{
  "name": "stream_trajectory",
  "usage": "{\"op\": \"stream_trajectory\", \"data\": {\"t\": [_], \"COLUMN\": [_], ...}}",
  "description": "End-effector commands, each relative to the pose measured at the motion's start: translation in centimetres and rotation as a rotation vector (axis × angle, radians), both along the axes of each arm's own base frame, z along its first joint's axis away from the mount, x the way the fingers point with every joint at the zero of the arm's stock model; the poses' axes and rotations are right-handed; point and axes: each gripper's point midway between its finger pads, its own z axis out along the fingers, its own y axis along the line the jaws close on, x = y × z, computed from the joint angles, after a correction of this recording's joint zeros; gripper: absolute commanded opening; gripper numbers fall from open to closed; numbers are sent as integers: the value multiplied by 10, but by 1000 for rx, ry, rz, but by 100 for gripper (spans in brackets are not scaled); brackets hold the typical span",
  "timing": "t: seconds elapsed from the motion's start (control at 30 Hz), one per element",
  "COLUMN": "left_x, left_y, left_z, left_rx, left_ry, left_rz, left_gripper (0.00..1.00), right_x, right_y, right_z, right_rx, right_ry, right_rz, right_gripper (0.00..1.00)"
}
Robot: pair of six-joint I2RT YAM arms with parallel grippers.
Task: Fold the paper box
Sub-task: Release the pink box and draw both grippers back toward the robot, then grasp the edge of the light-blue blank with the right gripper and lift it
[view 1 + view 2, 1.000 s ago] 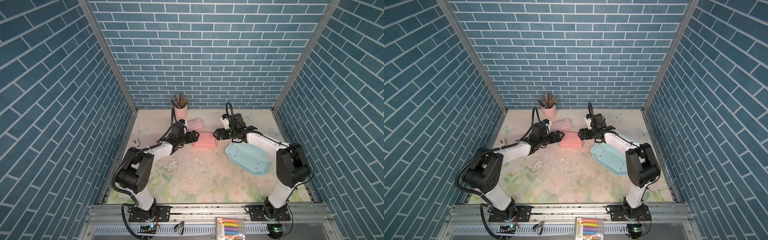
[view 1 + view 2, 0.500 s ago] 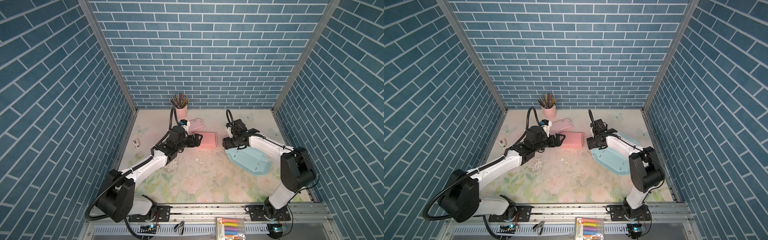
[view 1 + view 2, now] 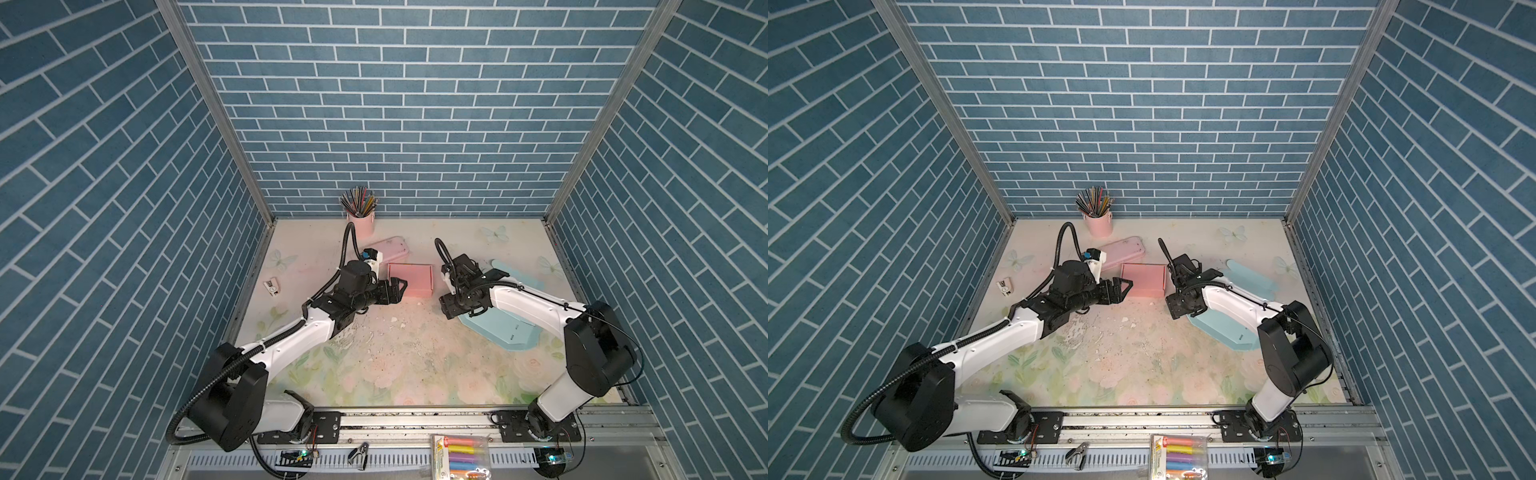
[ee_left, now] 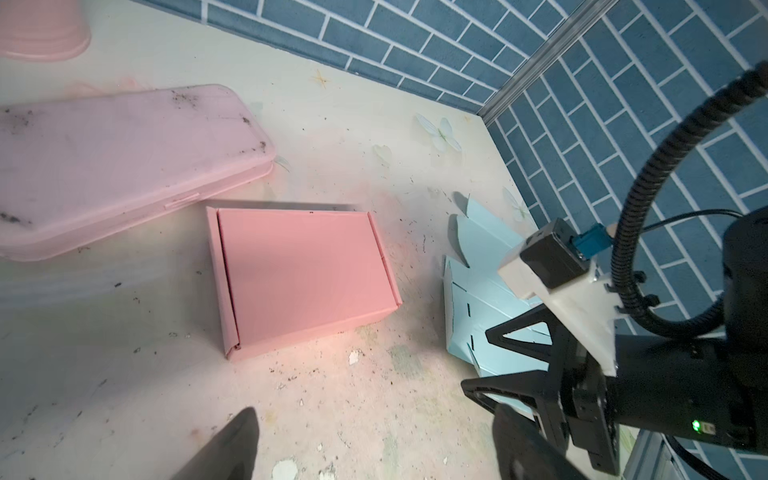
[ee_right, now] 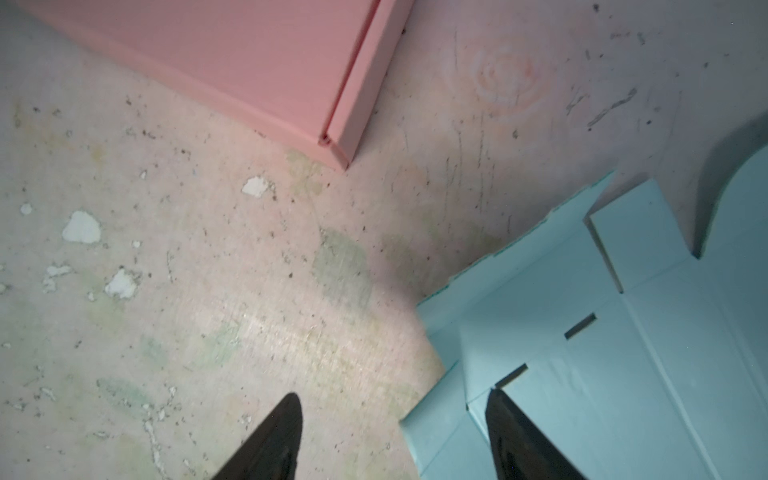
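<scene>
The pink box (image 4: 299,270) and flat blue sheet (image 5: 623,353) look like matt card, the pink case (image 4: 124,166) is smooth plastic smudged with dirt, the floral tabletop (image 5: 249,311) is scuffed and chipped, and the corner posts (image 3: 218,112) seem brushed metal.

Enclosure: three blue brick-patterned walls (image 3: 407,104), grey aluminium corner posts (image 3: 218,112); worn pastel floral tabletop (image 3: 395,365), chipped and speckled; grey metal rail (image 3: 415,422) along front edge.

4 items counted
1 pink paper box (image 3: 409,280), 1 flat blue box blank (image 3: 505,332), 1 pencil case (image 3: 395,247), 1 pencil cup (image 3: 360,218).
</scene>
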Motion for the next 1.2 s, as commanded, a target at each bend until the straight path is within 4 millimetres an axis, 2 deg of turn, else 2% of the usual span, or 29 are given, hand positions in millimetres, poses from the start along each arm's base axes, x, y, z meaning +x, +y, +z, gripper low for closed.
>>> {"op": "stream_trajectory", "data": {"t": [0.0, 0.17, 0.77, 1.17], "left_x": [-5, -11, -23, -19], "left_y": [-3, 1, 16, 10], "left_z": [10, 15, 21, 20], "left_rx": [-48, -52, -47, -51], "left_ry": [-25, -33, -37, -25], "left_rz": [-9, -10, 26, 16], "left_gripper": [88, 88, 88, 88], "right_x": [-12, -15, -11, -10], "right_y": [-16, -25, -32, -38], "right_z": [-4, -9, -40, -32], "right_rx": [-67, -147, -248, -256], "right_ry": [20, 16, 37, 3], "right_rz": [-48, -61, -42, -67], "right_gripper": [66, 49, 44, 18]}}
